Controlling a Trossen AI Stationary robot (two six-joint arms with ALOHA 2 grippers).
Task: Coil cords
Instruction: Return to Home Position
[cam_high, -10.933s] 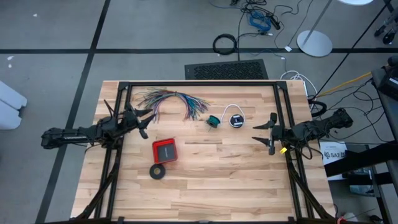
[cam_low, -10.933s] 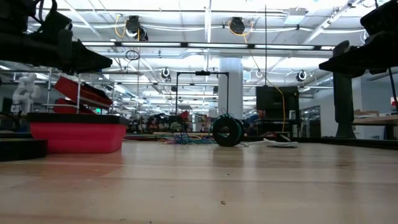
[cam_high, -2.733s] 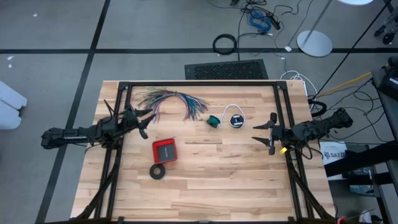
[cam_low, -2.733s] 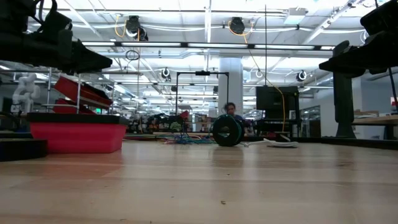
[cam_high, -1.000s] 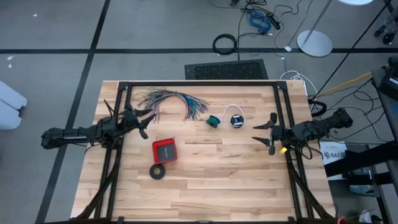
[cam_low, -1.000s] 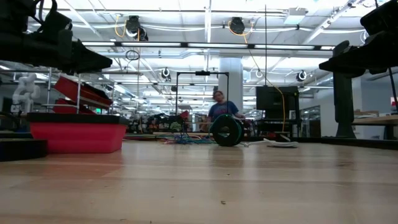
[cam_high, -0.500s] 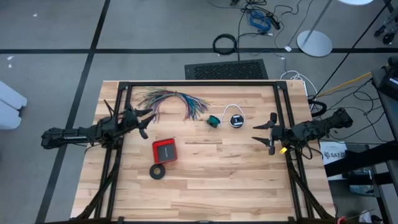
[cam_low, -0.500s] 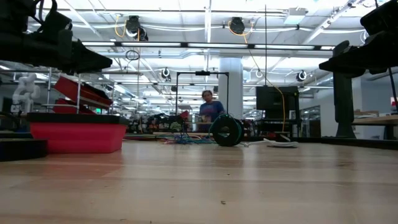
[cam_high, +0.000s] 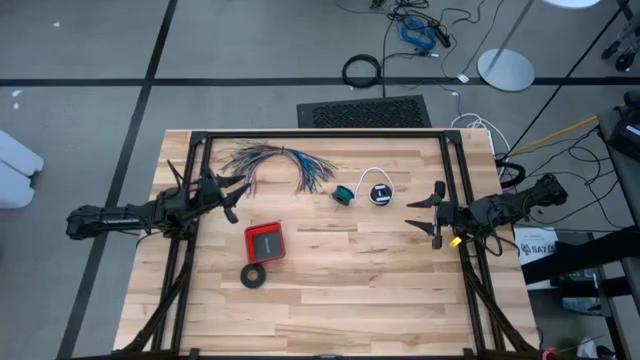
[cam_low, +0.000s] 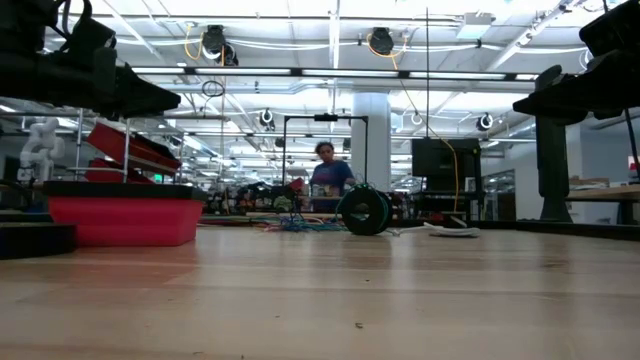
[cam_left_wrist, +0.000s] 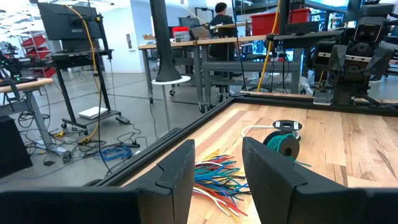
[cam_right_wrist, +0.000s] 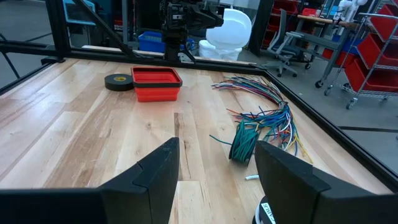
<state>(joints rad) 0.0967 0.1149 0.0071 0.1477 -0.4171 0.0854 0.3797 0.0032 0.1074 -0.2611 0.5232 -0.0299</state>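
Green coil (cam_high: 343, 194) and white cord (cam_high: 379, 193) lie far-centre, just beside each other; left gripper (cam_high: 232, 197) and right gripper (cam_high: 425, 213), open and empty, should park at the sides, well clear of them

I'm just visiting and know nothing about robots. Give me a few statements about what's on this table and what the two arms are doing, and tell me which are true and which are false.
1. The green wire is wound into a small coil on the table. True.
2. The right gripper is holding that coil. False: it hangs open near the table's right edge, apart from the coil.
3. The black tape ring lies inside the red tray. False: it lies on the wood beside the tray.
4. The left gripper is open and holds nothing. True.
5. A person shows in the room behind the table. True.
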